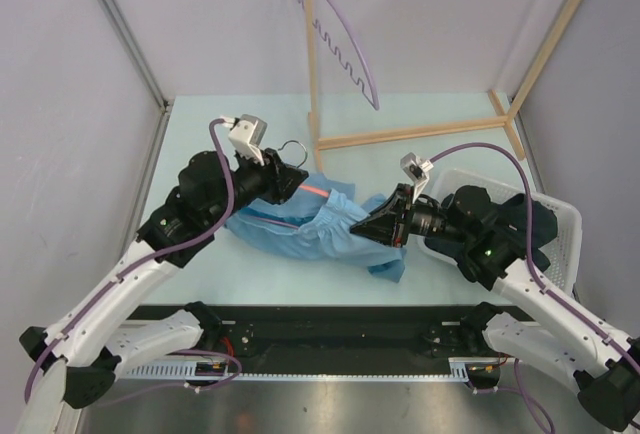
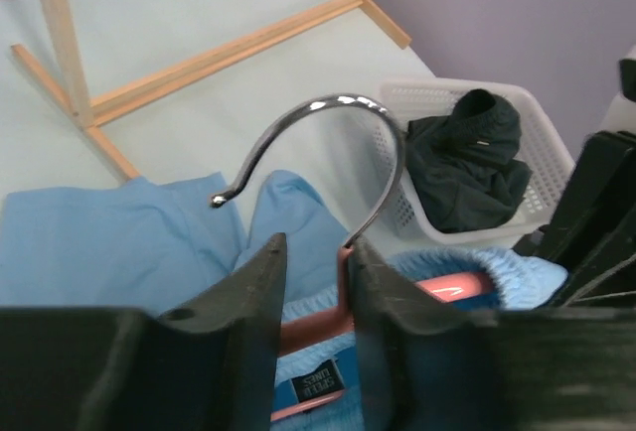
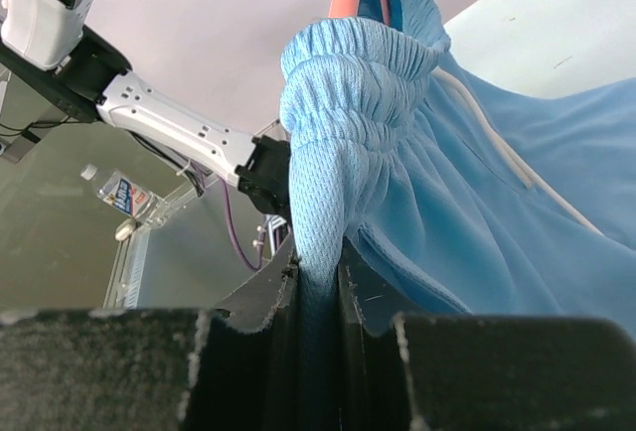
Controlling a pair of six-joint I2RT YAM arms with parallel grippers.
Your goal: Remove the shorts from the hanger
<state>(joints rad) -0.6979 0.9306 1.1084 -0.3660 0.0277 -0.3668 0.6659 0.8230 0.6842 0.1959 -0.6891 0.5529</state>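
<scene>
The light blue shorts (image 1: 300, 229) are held up above the table, still threaded on a coral hanger (image 2: 343, 277) with a metal hook (image 2: 328, 113). My left gripper (image 2: 316, 252) straddles the hanger's neck below the hook. Its right finger touches the neck and a gap shows on the left side, so the jaws are open. My right gripper (image 3: 316, 262) is shut on the gathered waistband of the light blue shorts (image 3: 338, 103), at their right end (image 1: 365, 226). The black shorts (image 2: 467, 158) lie bunched in the white basket (image 2: 437, 88).
A wooden rack (image 1: 400, 134) stands at the back of the table with a purple hanger (image 1: 345, 44) hanging from it. The white basket (image 1: 565, 216) sits at the right edge, under my right arm. A water bottle (image 3: 114, 193) lies off the table.
</scene>
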